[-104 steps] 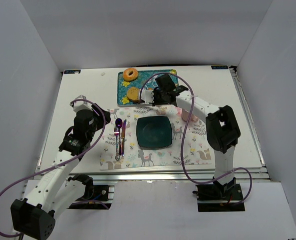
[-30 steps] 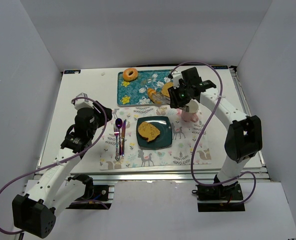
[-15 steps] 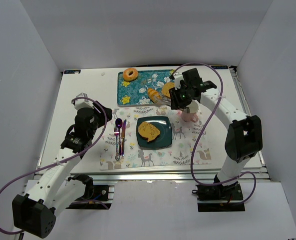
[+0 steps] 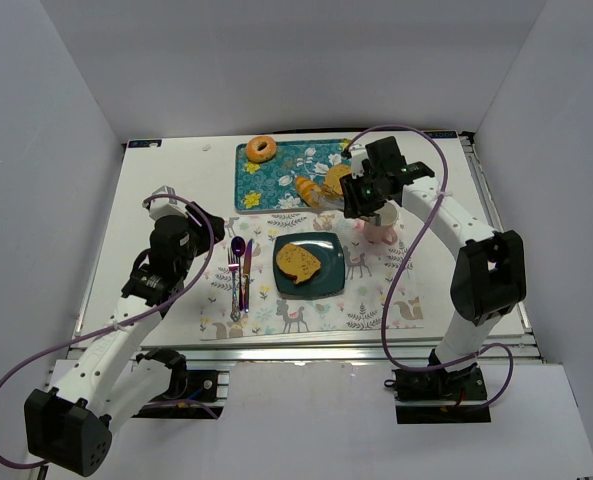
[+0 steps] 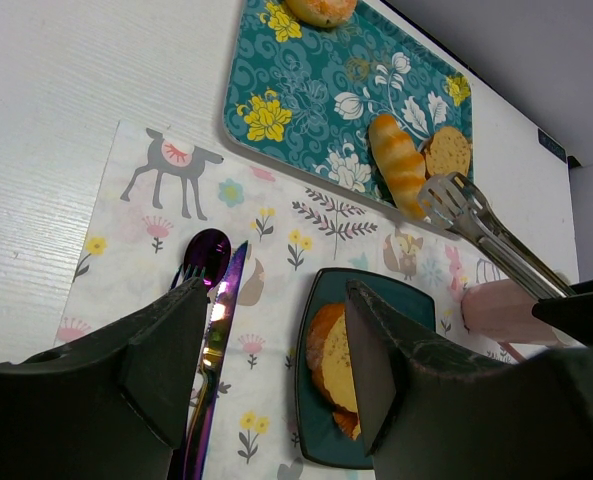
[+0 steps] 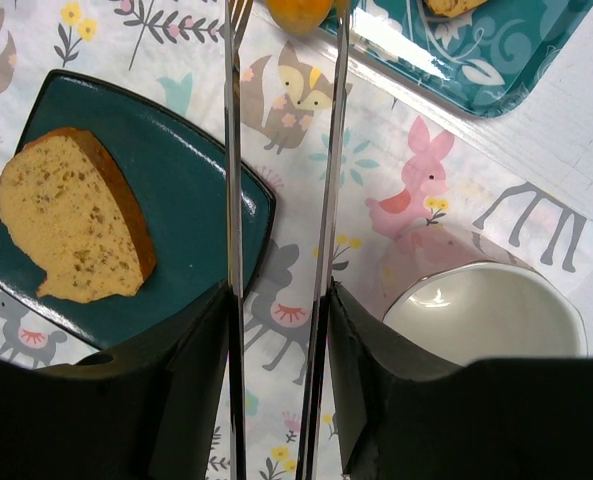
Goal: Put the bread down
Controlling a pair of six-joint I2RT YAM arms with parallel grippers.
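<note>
1. The bread slice (image 4: 299, 262) lies flat on the dark teal square plate (image 4: 332, 281), in the middle of the animal-print placemat (image 4: 376, 296).
2. A purple spoon (image 4: 238, 246) and knife (image 4: 247, 265) lie left of the plate, and a pink cup (image 4: 379, 229) stands to its right.
3. The right gripper (image 6: 276, 345) pinches metal tongs (image 6: 233, 200). Their arms are apart, and the tips are beside the croissant (image 5: 398, 162) at the floral tray (image 5: 306, 90) edge.
4. The left gripper (image 5: 276, 305) hangs over the placemat's left part, fingers spread.
</note>
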